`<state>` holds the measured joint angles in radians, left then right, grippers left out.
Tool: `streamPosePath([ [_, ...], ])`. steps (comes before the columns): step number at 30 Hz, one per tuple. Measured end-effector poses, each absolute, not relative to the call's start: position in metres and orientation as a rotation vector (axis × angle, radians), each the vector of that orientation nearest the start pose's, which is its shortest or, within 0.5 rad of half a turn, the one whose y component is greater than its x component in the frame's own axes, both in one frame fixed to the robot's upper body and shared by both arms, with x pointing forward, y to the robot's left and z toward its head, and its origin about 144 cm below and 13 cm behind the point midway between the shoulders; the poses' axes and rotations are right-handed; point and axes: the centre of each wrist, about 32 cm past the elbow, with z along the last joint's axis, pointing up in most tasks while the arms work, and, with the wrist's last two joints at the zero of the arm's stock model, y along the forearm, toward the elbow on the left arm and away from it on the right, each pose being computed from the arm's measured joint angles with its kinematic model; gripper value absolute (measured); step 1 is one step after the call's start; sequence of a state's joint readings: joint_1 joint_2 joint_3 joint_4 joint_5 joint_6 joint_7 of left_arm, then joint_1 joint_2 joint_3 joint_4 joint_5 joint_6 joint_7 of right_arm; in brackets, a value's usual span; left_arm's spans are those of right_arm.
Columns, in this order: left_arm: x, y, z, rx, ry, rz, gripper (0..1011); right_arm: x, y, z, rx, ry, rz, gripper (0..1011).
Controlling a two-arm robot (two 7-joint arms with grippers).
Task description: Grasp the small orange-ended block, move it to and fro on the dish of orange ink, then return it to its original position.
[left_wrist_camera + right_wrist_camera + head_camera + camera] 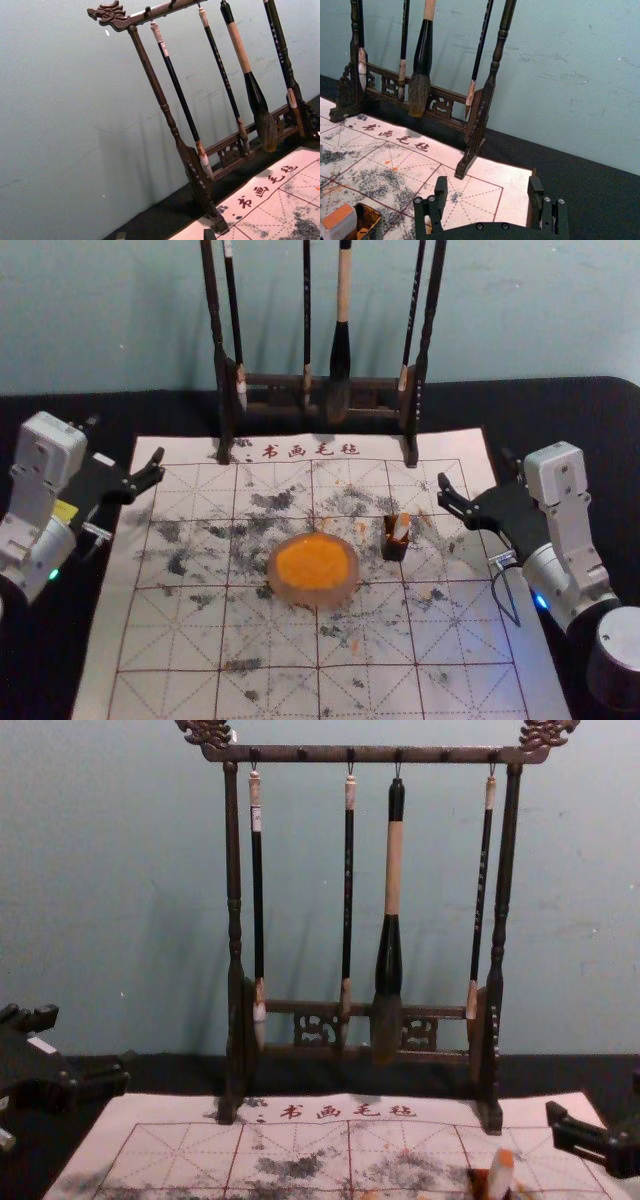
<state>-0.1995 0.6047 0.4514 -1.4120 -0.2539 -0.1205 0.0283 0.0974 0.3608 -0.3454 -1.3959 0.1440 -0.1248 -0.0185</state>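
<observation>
Far left: 1 left hand (122, 444), standing at the left edge of the mat, fingers spread wide, gripping nothing. Next, 1 gridded calligraphy felt mat (92, 680) on the black surface (570, 405), printed with 4 red characters. At its far edge stands 1 dark wooden brush rack (233, 870); 4 brushes hang from it: slim (257, 900), slim (348, 880), thick (392, 920), slim (481, 900). Around mid-mat, 1 round dish (285, 594) bearing orange ink (313, 560). Just right of it, apart, 1 small dark open-topped box (394, 551) containing 1 white block (401, 529), orange end up, tilted. Far right: 1 right hand (475, 468), at the mat's right edge, fingers wide apart, gripping nothing and well apart from the block.
</observation>
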Motion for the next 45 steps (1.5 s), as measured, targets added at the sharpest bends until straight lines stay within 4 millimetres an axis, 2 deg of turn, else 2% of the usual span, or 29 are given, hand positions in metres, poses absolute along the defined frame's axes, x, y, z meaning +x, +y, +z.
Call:
streamPosePath([
  [45, 0.4886, 0.3097, 1.1398, 0.304, -0.285, 1.248, 1001, 0.4686, -0.25, 1.1058, -0.205, -0.16, -1.28, 1002],
])
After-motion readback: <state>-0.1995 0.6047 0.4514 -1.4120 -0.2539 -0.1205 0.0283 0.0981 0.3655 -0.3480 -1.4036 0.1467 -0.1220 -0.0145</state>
